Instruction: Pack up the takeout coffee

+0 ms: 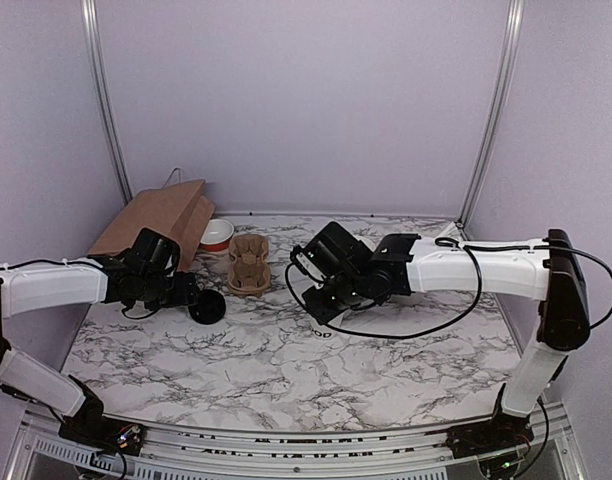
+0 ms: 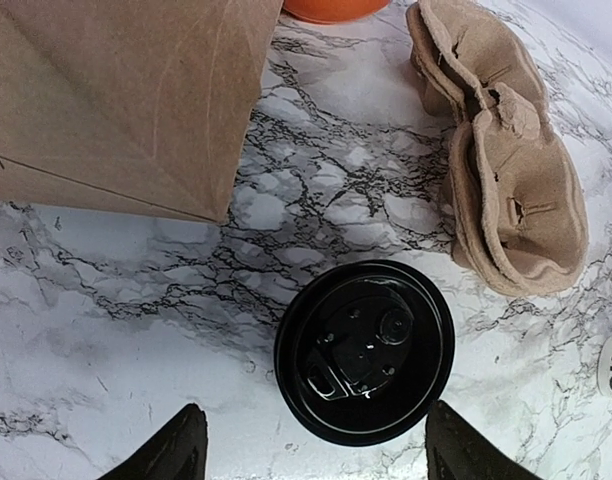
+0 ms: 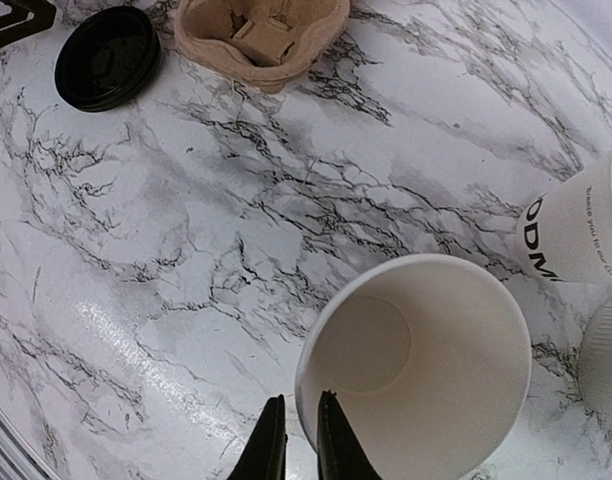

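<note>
We see left tool (image 2: 314, 420) wide at frame bottom, flanking black lid (image 2: 364, 350) on bench (image 2: 106, 300); right tool (image 3: 301, 405) narrow, astride white cup (image 3: 426, 370) rim, grip unclear.

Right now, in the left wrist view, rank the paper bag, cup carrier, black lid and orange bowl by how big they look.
1. paper bag, though the frame crops it
2. cup carrier
3. black lid, not far behind the carrier
4. orange bowl: only a sliver shows, so its rank is unsure
</note>
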Controlling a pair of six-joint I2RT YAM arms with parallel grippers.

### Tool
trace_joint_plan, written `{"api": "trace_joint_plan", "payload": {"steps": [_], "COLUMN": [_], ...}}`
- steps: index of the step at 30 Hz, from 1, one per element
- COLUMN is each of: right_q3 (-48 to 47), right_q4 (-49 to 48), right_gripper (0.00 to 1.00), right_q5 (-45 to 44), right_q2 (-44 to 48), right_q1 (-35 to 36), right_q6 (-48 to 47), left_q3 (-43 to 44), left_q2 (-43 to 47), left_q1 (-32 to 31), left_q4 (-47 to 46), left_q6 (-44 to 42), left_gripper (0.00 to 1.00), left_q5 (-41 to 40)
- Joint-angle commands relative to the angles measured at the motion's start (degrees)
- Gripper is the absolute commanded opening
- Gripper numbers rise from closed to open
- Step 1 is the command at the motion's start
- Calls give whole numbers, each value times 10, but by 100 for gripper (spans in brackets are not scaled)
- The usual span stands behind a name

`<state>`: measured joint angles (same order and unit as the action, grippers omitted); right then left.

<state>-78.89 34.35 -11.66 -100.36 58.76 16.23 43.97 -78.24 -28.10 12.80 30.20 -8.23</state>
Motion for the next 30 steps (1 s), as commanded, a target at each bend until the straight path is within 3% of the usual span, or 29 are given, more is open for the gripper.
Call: {"api": "trace_joint_plan", "payload": {"steps": [1, 20, 30], "right_q3": [-11, -23, 10], "right_q4": [-4, -26, -83], "right_gripper": [15, 29, 42], "right_q5": [-4, 27, 8], "right_q2": [32, 69, 119], "right_q1": [7, 7, 6], "right_q6": [7, 11, 14], "left_q3": [17, 13, 17], "left_q2": [-7, -8, -32], "left_q1": [3, 8, 11], "left_q4": [11, 11, 10], "left_q6": [-10, -6, 2], "left_gripper": [73, 60, 42], "left_q5": [-9, -7, 6]}}
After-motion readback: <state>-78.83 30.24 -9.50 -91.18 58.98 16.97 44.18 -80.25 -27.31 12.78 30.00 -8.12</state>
